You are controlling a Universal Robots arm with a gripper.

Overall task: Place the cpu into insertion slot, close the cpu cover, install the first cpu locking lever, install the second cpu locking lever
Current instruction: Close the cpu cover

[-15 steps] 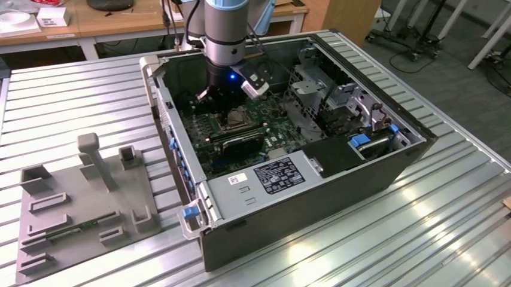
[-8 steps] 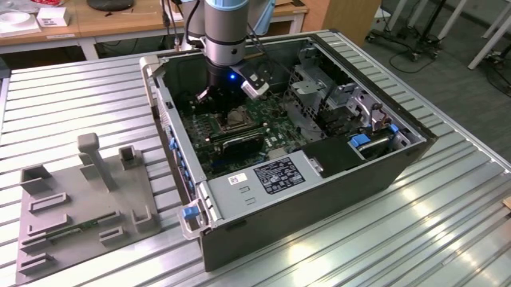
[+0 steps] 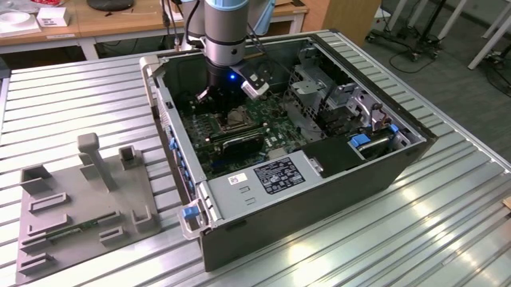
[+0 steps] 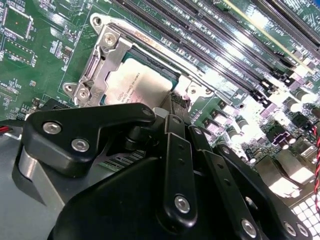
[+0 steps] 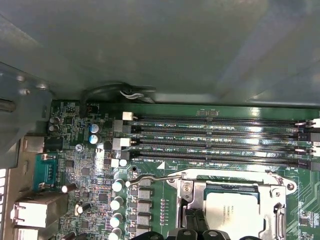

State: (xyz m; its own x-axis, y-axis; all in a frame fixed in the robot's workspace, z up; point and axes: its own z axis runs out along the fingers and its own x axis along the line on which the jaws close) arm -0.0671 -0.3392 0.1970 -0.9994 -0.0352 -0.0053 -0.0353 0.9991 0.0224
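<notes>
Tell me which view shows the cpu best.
The second wrist view: the cpu is near and large, its pale top plain. The first wrist view cuts it at the picture's edge; the exterior view shows it very small.

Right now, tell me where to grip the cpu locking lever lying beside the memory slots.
Probably the bent free end of the locking lever, where it curls clear of the cpu cover. Come from above: its straight run lies flat, squeezed between the cover and the memory slots.

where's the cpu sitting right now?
In both wrist views the cpu sits on the green motherboard, framed by the silver cover, right beside the long black memory slots.
</notes>
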